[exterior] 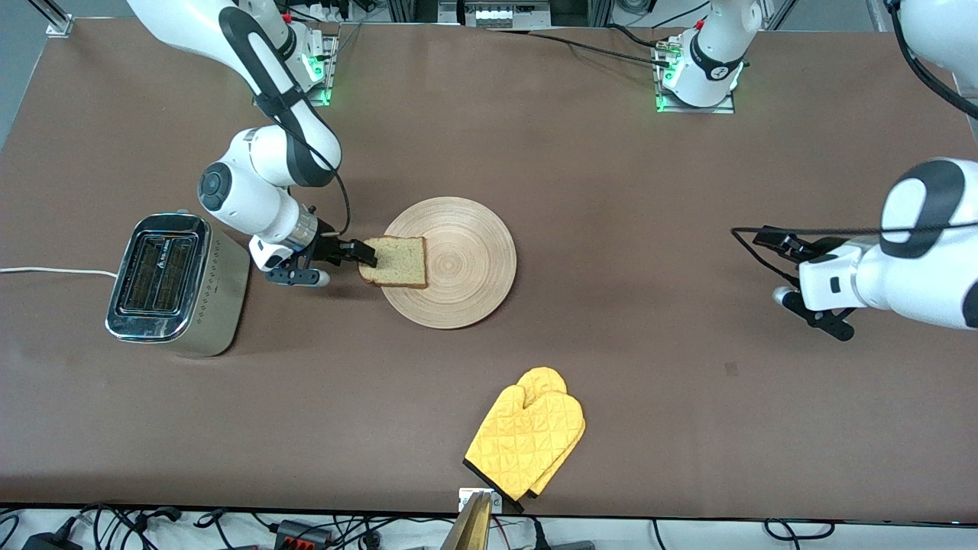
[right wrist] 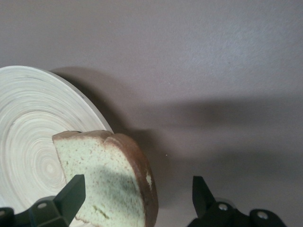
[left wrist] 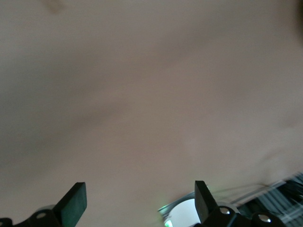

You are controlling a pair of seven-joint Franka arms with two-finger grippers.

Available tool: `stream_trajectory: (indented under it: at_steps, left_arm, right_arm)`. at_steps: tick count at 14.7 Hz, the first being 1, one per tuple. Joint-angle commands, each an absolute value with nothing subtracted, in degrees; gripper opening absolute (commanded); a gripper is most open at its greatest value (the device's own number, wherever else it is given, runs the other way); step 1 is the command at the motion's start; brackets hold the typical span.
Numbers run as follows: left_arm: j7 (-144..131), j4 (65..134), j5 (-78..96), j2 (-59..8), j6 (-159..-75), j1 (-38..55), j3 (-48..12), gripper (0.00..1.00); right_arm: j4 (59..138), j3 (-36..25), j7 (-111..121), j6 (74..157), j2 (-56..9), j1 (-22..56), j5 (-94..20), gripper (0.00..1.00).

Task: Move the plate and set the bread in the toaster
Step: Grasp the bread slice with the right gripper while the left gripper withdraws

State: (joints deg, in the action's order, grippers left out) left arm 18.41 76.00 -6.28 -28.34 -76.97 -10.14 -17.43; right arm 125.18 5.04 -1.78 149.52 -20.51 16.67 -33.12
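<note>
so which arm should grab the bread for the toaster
Right. Its end effector is open at the edge of the bread on the plate, near the toaster. The left end effector is moving at its own table end.

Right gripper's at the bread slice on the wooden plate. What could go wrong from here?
1. The open right gripper straddles only the crust edge of the square light-brown bread slice; a shallow pinch may tear it or let it droop.
2. The slice overhangs the rim of the round tan wooden plate; closing could nudge the plate.
3. The boxy chrome-topped toaster has narrow slots; a tilted slice may catch.
</note>
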Motion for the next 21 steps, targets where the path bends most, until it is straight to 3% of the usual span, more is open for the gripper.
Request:
stream_trajectory:
  at_steps: [1,6,8,10,13,17,19,21]
  left_arm:
    - [8.30,75.93,-13.96,-25.32,-75.94,-6.42,-17.14,1.00]
    - [5.54,77.16,-11.78,-23.56,-81.72,-6.94,-18.19,1.00]
    - [4.58,82.32,-11.69,-20.50,-86.63,-7.12,-18.11,1.00]
    - [2.20,91.80,-10.38,-14.10,-94.01,-7.38,-18.19,1.00]
    - [2.81,97.02,-5.80,-7.23,-96.07,-9.49,-18.19,1.00]
    - [2.90,93.54,-5.54,-1.16,-87.46,-9.32,-18.20,1.00]
    - [0.89,88.53,-5.71,-1.66,-85.70,-9.40,-18.02,1.00]
    - [-1.83,85.62,-5.98,-3.59,-85.61,-9.41,-17.93,1.00]
  right_arm:
    - [126.04,5.53,-0.18,152.48,-20.74,17.31,-35.60,1.00]
    - [126.04,6.15,-0.18,154.15,-21.97,17.40,-35.68,1.00]
    - [126.04,7.11,-0.18,155.21,-22.67,17.40,-35.86,1.00]
    - [126.04,7.29,-0.18,156.44,-23.20,17.49,-36.38,1.00]
    - [125.95,7.29,-0.26,156.45,-23.20,17.67,-36.47,0.96]
    - [125.86,7.29,-0.26,156.36,-23.20,17.67,-36.47,0.94]
    - [125.77,7.29,-0.26,156.18,-23.12,17.67,-36.47,0.91]
    - [125.77,7.29,-0.26,156.09,-23.12,17.67,-36.47,0.81]
